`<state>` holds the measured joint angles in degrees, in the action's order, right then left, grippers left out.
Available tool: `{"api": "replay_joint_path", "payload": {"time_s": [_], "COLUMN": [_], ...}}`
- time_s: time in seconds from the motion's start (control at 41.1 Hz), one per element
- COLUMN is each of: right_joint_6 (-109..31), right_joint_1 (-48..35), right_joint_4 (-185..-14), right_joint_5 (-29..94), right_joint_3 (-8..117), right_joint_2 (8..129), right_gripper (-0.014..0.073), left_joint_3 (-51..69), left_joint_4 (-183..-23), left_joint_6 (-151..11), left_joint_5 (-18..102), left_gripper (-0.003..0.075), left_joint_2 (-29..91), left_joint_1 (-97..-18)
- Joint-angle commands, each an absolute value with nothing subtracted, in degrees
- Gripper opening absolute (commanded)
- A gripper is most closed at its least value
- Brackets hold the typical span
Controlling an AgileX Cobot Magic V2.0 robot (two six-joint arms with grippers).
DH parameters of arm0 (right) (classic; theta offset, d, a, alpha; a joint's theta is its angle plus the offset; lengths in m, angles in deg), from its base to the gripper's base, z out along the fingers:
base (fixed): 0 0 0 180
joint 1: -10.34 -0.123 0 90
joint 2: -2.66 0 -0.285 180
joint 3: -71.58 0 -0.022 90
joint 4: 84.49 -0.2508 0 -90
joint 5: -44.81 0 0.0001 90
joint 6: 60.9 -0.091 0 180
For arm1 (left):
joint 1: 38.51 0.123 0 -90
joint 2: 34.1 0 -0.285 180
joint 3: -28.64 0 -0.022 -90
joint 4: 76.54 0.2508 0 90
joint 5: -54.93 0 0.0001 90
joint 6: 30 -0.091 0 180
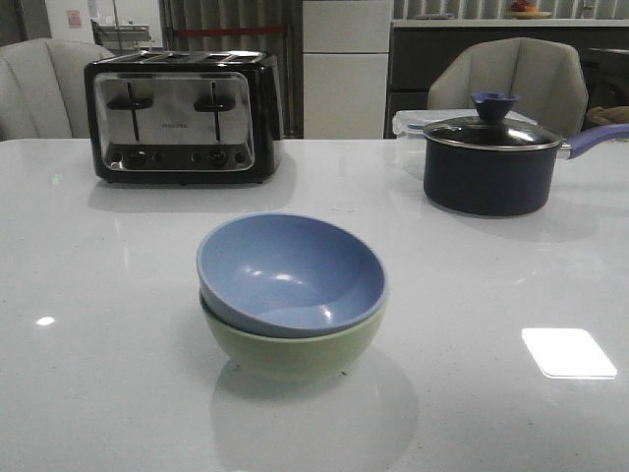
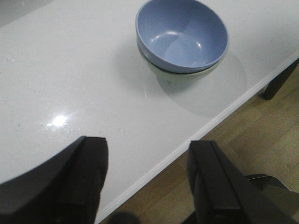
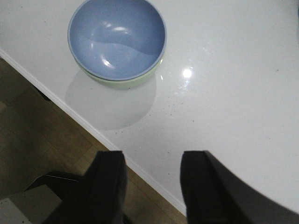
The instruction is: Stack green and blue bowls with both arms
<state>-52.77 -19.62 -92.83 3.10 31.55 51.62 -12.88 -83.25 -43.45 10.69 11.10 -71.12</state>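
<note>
The dusty blue bowl [image 1: 290,272] sits nested inside the pale green bowl [image 1: 295,352] on the white table, a little tilted, near the front middle. Both also show in the left wrist view, the blue bowl [image 2: 182,35] above the green bowl [image 2: 180,76], and in the right wrist view, the blue bowl [image 3: 117,37] with the green bowl's rim [image 3: 122,82] under it. My left gripper [image 2: 147,147] is open and empty over the table's front edge, apart from the bowls. My right gripper [image 3: 152,158] is open and empty over the same edge. Neither arm shows in the front view.
A black and chrome toaster [image 1: 183,116] stands at the back left. A dark lidded saucepan [image 1: 491,162] with a blue handle stands at the back right, a clear lidded box [image 1: 411,122] behind it. The table's front edge [image 2: 205,125] drops to a wooden floor [image 3: 28,130].
</note>
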Motion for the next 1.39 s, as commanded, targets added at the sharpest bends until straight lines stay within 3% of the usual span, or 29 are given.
{"api": "replay_joint_path", "payload": {"time_s": [0.0, 0.122, 0.292, 0.487, 1.047, 1.194, 1.364], "right_joint_6": [-52.2, -52.2, -52.2, -52.2, -52.2, -52.2, -52.2], "right_joint_1": [-19.9, -19.9, -19.9, -19.9, -19.9, -19.9, -19.9], "right_joint_4": [-92.7, -92.7, -92.7, -92.7, -92.7, -92.7, -92.7], "right_joint_5": [6.1, 5.2, 4.6, 4.6, 4.6, 4.6, 4.6], "right_joint_3": [33.2, 33.2, 33.2, 33.2, 33.2, 33.2, 33.2], "right_joint_2": [51.3, 51.3, 51.3, 51.3, 51.3, 51.3, 51.3], "right_gripper": [0.0351, 0.0202, 0.0019, 0.0029, 0.0029, 0.0029, 0.0029], "left_joint_3": [-11.3, -11.3, -11.3, -11.3, -11.5, -12.8, -22.3], "left_joint_4": [-83.5, -83.5, -83.5, -83.9, -84.1, -83.7, -83.5], "left_joint_6": [-42.5, -42.5, -42.5, -42.5, -42.6, -42.8, -42.8], "left_joint_5": [15.1, 15.2, 15.2, 15.2, 15.7, 18.1, 30.4], "left_gripper": [0.0442, 0.0404, 0.0273, 0.0094, 0.0093, 0.0093, 0.0093], "left_joint_2": [11.2, 11.2, 11.2, 11.2, 9.1, 1.7, -11.0], "left_joint_1": [-71.4, -71.4, -71.4, -71.4, -71.2, -65.2, -54.5]}}
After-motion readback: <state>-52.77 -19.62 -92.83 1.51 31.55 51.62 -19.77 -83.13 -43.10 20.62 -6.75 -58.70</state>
